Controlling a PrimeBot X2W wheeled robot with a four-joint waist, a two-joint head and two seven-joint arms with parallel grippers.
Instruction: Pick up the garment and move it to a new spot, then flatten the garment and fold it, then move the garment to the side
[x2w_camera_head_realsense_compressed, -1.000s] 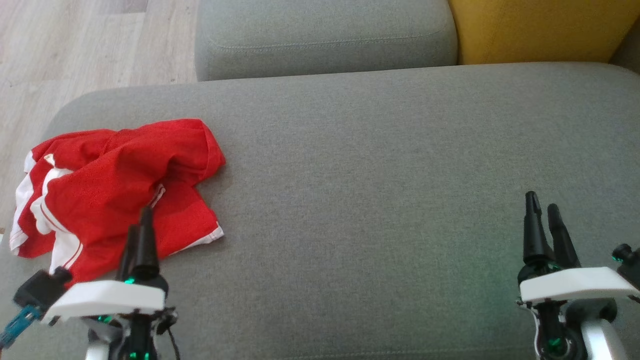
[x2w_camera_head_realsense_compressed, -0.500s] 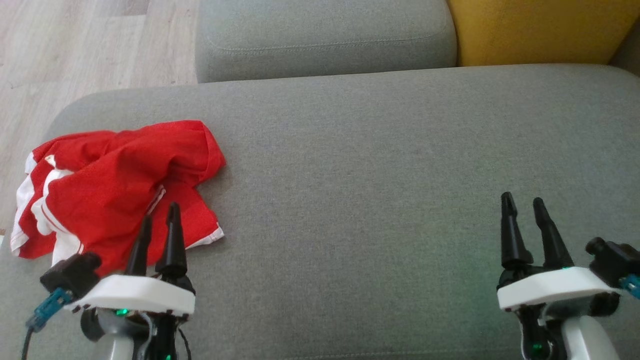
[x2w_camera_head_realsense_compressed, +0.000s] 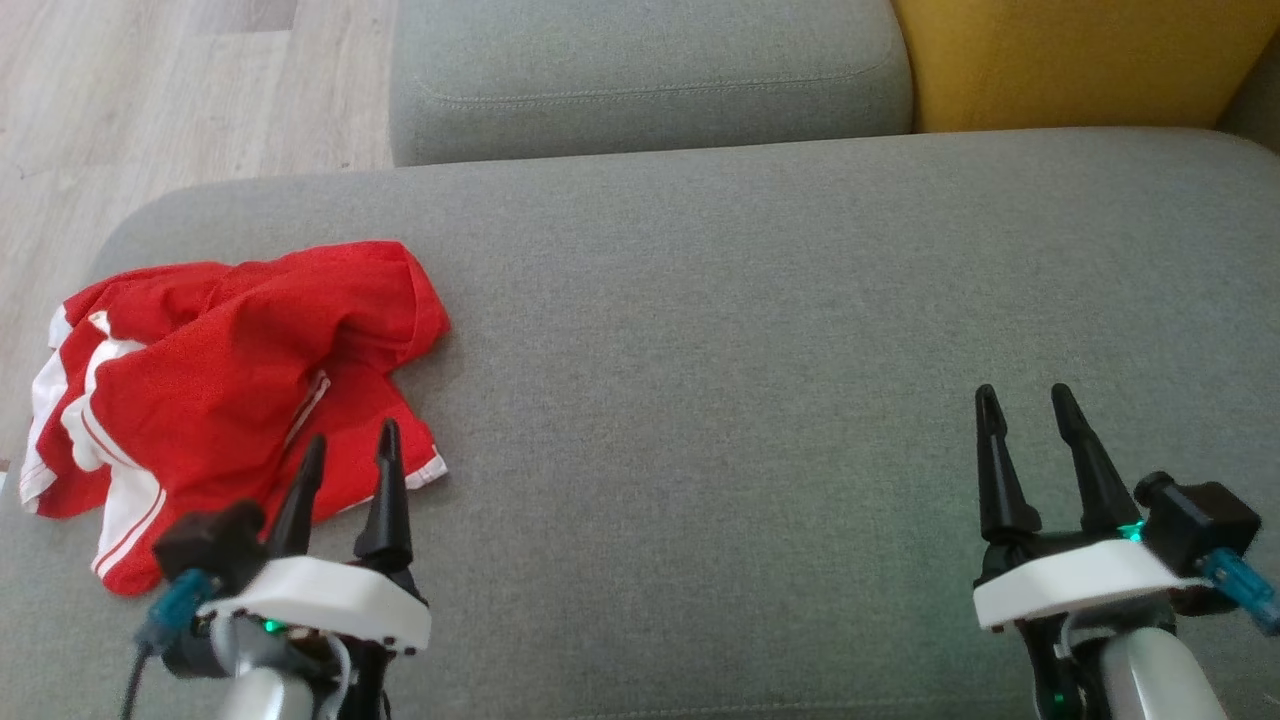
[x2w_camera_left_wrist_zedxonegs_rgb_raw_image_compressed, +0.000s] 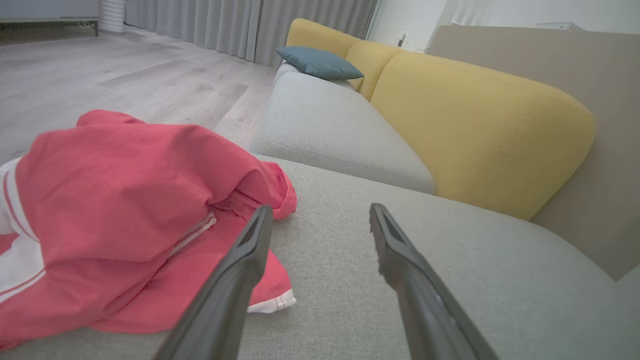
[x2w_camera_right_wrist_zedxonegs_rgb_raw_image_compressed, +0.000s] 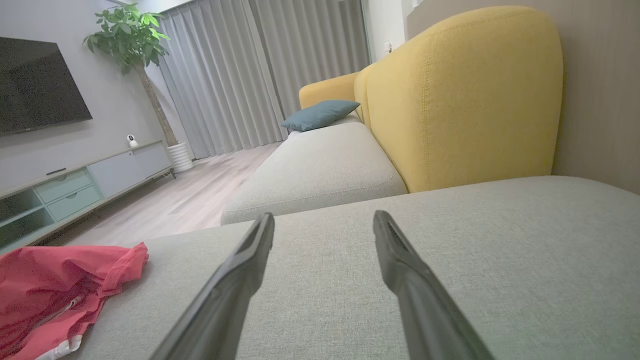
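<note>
A wide grey seat cushion (x2w_camera_head_realsense_compressed: 760, 330) spans the near side. Beyond it lies a second grey cushion (x2w_camera_head_realsense_compressed: 640, 70), with a yellow backrest (x2w_camera_head_realsense_compressed: 1080, 60) to its right. A blue pillow (x2w_camera_left_wrist_zedxonegs_rgb_raw_image_compressed: 318, 62) rests at that cushion's far end. Pale wooden floor (x2w_camera_head_realsense_compressed: 150, 100) runs along the left, where a low cabinet (x2w_camera_right_wrist_zedxonegs_rgb_raw_image_compressed: 75, 187) stands under a television (x2w_camera_right_wrist_zedxonegs_rgb_raw_image_compressed: 37, 85). A potted plant (x2w_camera_right_wrist_zedxonegs_rgb_raw_image_compressed: 130, 35) and grey curtains (x2w_camera_right_wrist_zedxonegs_rgb_raw_image_compressed: 240, 75) stand far off.

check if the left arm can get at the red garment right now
Probably yes: the left fingers stand open at the near edge of the garment, with nothing between them.
</note>
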